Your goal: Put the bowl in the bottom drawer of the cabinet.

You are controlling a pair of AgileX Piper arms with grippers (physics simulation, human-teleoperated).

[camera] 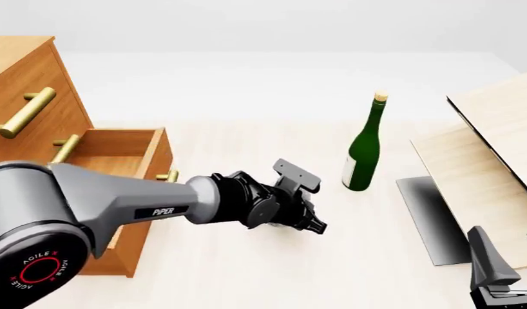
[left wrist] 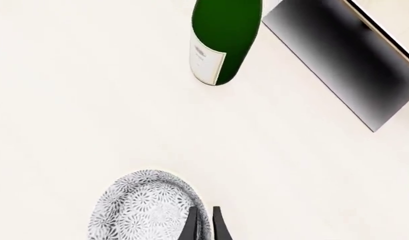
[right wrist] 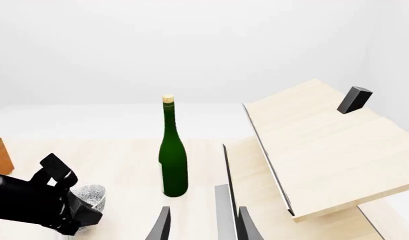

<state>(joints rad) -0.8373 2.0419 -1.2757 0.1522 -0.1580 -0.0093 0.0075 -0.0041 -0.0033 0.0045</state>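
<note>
An orange-brown cabinet (camera: 27, 84) stands at the desk's (camera: 246, 270) left, its bottom drawer (camera: 130, 158) pulled open. The left arm stretches low from the near left toward the desk's middle, wrist bent down. Its gripper (left wrist: 203, 225) pinches the bowl's (left wrist: 141, 210) rim, fingers nearly together. The front view hides the bowl behind this gripper; both wrist views show it sitting on the desk, mouth up. A green bottle (camera: 364, 145) stands upright nearby. The right gripper (right wrist: 203, 225), low at the near right, is spread open.

Overhead front and both wrist views share bottle (camera: 363, 153).
</note>
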